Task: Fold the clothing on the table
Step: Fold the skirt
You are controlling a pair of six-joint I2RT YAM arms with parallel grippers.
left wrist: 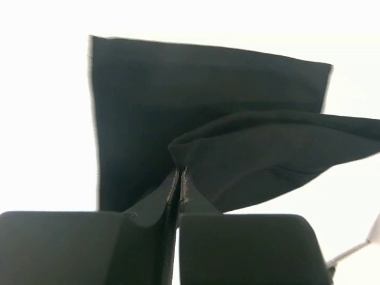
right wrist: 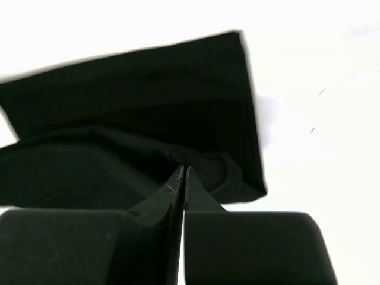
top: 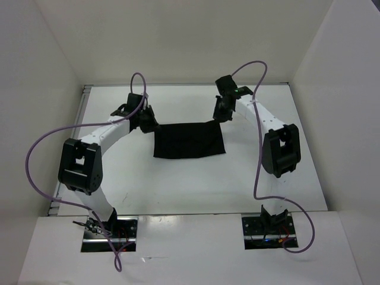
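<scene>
Fingers, left: left gripper (left wrist: 180, 173) closed tight on the near-left corner of the clothing (top: 189, 141), cloth peaked up into the tips.
Fingers, right: right gripper (right wrist: 182, 172) closed likewise on the near-right corner, fabric puckered just below the tips.
Clothing: black, lay mid-way across the table (top: 178, 190); far part flat on the surface, near edge raised between the two grips.
Step (judged): near edge held at both corners; fold toward the far edge not yet laid.
Next move (judged): both corners to be carried the last short way to the far hem together, level and at the same pace, edge kept taut, then lowered before release; uneven travel likely to skew the fold.
Arms: both reached forward, elbows out, wrists turned inward and tipped down over the lifted corners.
</scene>
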